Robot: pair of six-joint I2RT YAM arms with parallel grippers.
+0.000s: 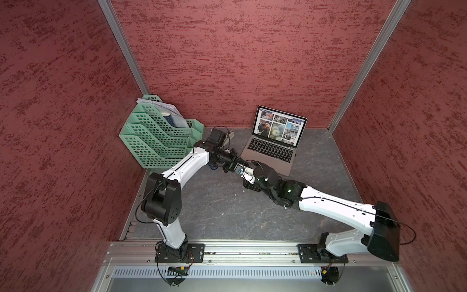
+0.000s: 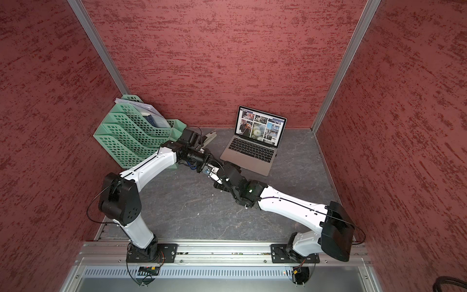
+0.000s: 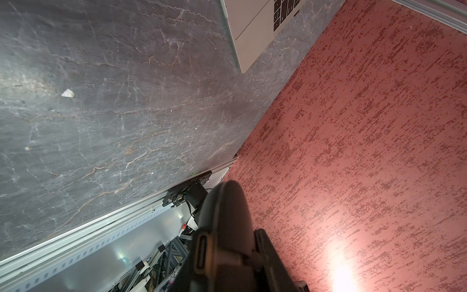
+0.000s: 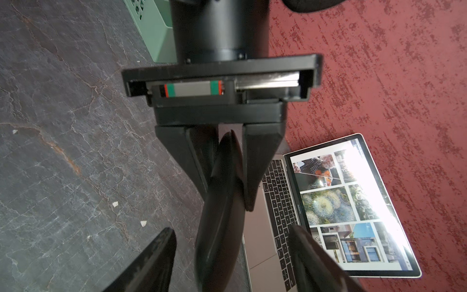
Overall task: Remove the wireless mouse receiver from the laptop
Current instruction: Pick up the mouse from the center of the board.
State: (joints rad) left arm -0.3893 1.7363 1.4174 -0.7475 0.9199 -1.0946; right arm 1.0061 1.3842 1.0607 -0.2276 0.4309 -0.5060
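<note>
Now: my left claw (image 4: 227, 177) clenched on black mouse (image 4: 219, 252); my right claw (image 4: 233, 230) spread either side of it. Laptop (image 1: 271, 150) open near back wall; receiver too small to spot.

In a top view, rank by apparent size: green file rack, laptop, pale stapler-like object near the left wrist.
Green file rack
laptop, somewhat smaller
pale stapler-like object, far smallest, partly hidden
</note>
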